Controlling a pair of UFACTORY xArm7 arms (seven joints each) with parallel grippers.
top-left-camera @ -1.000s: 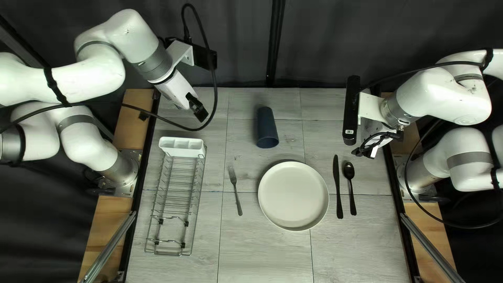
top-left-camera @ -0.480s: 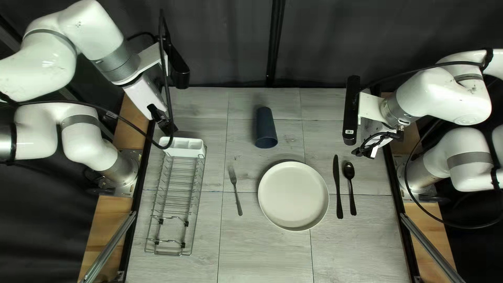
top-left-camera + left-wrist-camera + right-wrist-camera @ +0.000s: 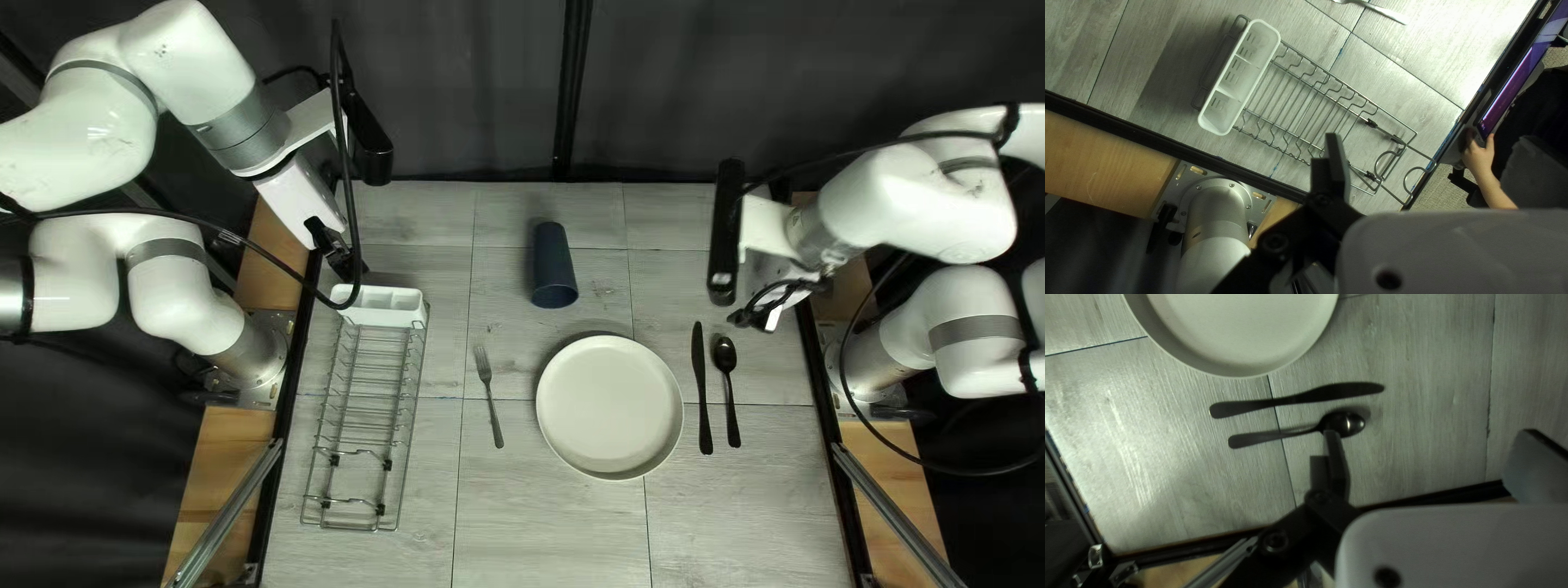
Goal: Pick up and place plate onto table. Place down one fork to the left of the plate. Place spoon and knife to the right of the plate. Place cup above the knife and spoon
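1. Each wrist view shows one finger only. Both the left gripper [image 3: 339,255] and right gripper [image 3: 755,314] have fingers released, holding nothing.
2. On its side: cup [image 3: 554,265], 11 o'clock of plate [image 3: 609,406]. The fork [image 3: 488,395] is at 9 o'clock; knife [image 3: 701,388] and spoon [image 3: 727,384] at 3 o'clock.
3. Edges: left gripper over bench [image 3: 555,523] left edge, 12 o'clock of rack [image 3: 363,408]. Bare bench at 6 o'clock of plate.

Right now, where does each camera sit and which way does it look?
Top left view: above the table's near edge, looking down slantwise at plate, fork, knife, spoon, cup and rack; left arm and right arm show.
Left wrist view: on the left wrist, looking down along the open left gripper at the rack; that arm's base shows.
Right wrist view: on the right wrist, looking down along the open right gripper at knife, spoon and plate.
Shared: top and left wrist views show the rack.
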